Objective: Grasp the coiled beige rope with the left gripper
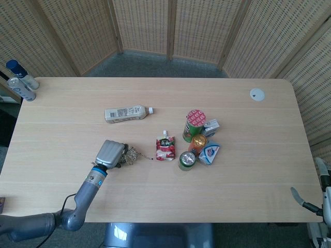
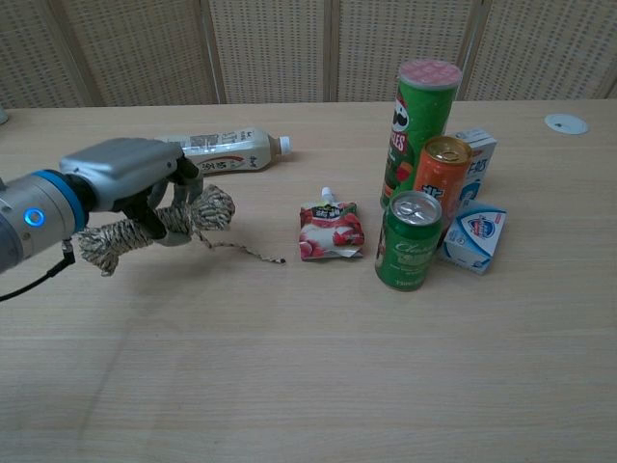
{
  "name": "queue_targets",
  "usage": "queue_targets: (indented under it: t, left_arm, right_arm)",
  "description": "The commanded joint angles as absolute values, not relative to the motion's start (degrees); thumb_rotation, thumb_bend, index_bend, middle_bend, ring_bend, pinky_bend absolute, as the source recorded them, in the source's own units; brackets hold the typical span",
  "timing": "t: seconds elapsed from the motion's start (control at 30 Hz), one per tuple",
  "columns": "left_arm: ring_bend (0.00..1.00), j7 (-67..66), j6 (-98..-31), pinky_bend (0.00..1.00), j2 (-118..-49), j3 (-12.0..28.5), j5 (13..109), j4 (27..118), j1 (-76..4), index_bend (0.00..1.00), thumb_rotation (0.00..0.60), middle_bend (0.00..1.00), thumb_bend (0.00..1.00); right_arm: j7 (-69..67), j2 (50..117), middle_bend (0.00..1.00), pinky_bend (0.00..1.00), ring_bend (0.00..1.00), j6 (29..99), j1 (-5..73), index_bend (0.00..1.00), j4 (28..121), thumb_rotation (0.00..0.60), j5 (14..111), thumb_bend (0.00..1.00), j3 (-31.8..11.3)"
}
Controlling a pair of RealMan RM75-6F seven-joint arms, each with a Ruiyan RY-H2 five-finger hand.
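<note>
The left hand (image 2: 130, 178) clenched its fingers (image 2: 166, 214) around the coiled beige rope (image 2: 159, 225), whose long axis ran crosswise, loose tail trailing rightward onto the worktop (image 2: 308, 367).

Wooden table (image 1: 77, 129) with a cluster of snacks and drinks right of centre

A bottle (image 1: 126, 113) lies on its side left of centre, toward the far edge. A red pouch (image 1: 165, 148) lies flat near the middle. Just right of it stand a green tube (image 1: 194, 124), an orange can (image 1: 197, 143) and a green can (image 1: 186, 159), with a carton (image 1: 210, 125) and a blue wedge pack (image 1: 210, 153) beside them. A white disc (image 1: 257, 94) sits near the far right corner; two bottles (image 1: 20, 82) stand at the far left corner.
</note>
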State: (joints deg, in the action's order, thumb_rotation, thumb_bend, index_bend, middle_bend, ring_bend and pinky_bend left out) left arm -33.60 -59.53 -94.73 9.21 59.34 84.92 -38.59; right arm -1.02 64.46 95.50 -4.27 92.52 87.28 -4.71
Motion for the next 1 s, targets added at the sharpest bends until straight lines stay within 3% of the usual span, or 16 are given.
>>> queue_targets:
  t: [0.03, 0.27, 0.5, 0.77, 1.0]
  left_arm:
    - [0.71, -32.42, -64.78, 0.69, -86.07, 12.31, 60.46, 95.42, -36.57, 0.62, 0.6, 0.62, 0.36]
    - [0.71, -32.7, -71.78, 0.68, -73.06, 15.18, 62.07, 110.15, -33.07, 0.61, 0.6, 0.61, 0.36]
    - [0.71, -30.23, -76.25, 0.68, -64.7, 17.66, 62.81, 117.98, -30.3, 0.61, 0.6, 0.61, 0.35]
    - [0.7, -26.98, -77.82, 0.68, -60.81, 18.06, 62.78, 120.56, -28.61, 0.61, 0.6, 0.61, 0.35]
    - [0.7, -25.22, -78.28, 0.68, -61.63, 16.49, 64.56, 119.71, -28.01, 0.61, 0.6, 0.61, 0.35]
  right_arm:
    - [-1.55, 65.12, 0.14, 0.0, 0.0, 94.87, -3.66, 0.0, 91.79, 0.232, 87.64, 0.26, -4.81]
    - [-3.55, 67.33, 0.14, 0.0, 0.0, 93.14, -2.22, 0.0, 89.32, 0.231, 87.75, 0.27, -5.04]
    - [-4.82, 69.03, 0.14, 0.0, 0.0, 92.61, -1.6, 0.0, 87.49, 0.23, 87.95, 0.27, -5.0]
    - [-5.42, 69.58, 0.14, 0.0, 0.0, 93.14, -2.12, 0.0, 86.73, 0.232, 88.13, 0.27, -4.39]
    - [-4.06, 69.31, 0.14, 0.0, 0.0, 92.35, -1.48, 0.0, 87.65, 0.23, 88.43, 0.27, -4.34]
